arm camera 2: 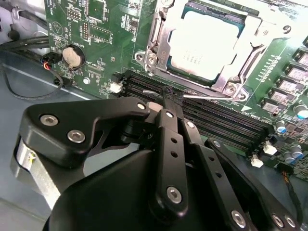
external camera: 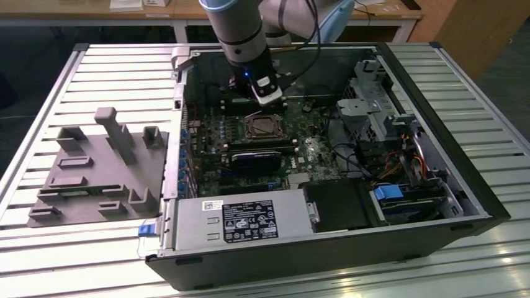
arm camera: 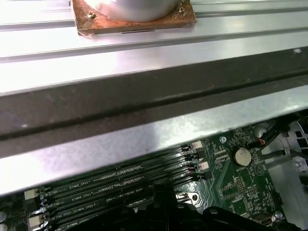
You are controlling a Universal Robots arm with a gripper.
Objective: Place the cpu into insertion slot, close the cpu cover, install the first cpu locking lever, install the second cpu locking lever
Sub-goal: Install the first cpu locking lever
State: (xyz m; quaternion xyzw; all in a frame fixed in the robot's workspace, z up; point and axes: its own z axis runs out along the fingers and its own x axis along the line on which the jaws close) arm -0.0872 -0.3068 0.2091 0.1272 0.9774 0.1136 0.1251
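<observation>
The cpu (arm camera 2: 204, 43), a flat silver-grey square, lies in the insertion slot (external camera: 263, 126) on the green motherboard inside the open computer case. The cpu cover (arm camera 2: 251, 47), a silver metal frame, lies flat over its edges. A thin wire locking lever (arm camera 2: 149, 91) runs along the socket side nearest the memory slots. My gripper (arm camera 2: 169, 96) has its black fingers shut together, and their tip rests right at this lever. In the exterior view the gripper (external camera: 267, 99) hangs just behind the socket, pointing down into the case.
Long black memory slots (arm camera 2: 207, 120) lie beside the socket, under the gripper. A coin battery (arm camera 2: 72, 55) and cables sit nearby. The case wall (arm camera: 144, 130) is close. A power supply (external camera: 240, 220) fills the case front. A grey fixture tray (external camera: 99, 167) stands at the exterior view's left.
</observation>
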